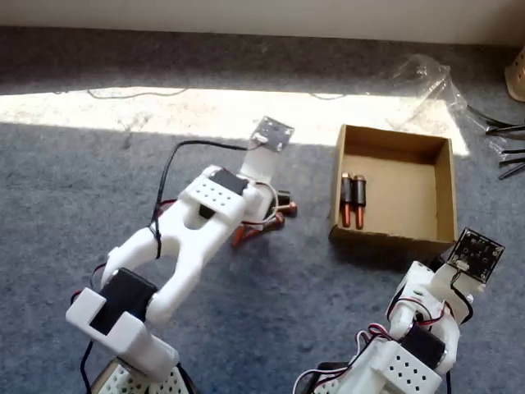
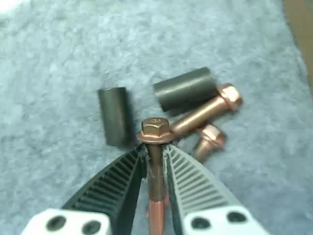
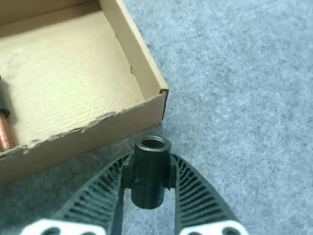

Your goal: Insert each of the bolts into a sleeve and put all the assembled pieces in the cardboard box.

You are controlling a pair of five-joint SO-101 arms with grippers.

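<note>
My left gripper [image 2: 154,152] is shut on a copper bolt [image 2: 155,166], its hex head [image 2: 155,128] sticking out past the fingertips just above the grey carpet. Right beyond it lie two black sleeves, one [image 2: 115,115] lying apart and the other [image 2: 186,88] lying against a loose bolt [image 2: 205,110], with a second loose bolt [image 2: 209,141] beside that. My right gripper [image 3: 150,164] is shut on a black sleeve [image 3: 149,169], open end up, close outside a corner of the cardboard box [image 3: 146,73]. Two assembled pieces [image 1: 353,201] lie inside the box [image 1: 439,197]. The left gripper [image 1: 267,215] sits left of the box.
A crumpled clear plastic bag [image 1: 422,74] lies behind the box, and dark cables or tools [image 1: 509,148] at the right edge. A sunlit strip [image 1: 123,107] crosses the carpet at the back. The right arm [image 1: 426,328] stands just in front of the box.
</note>
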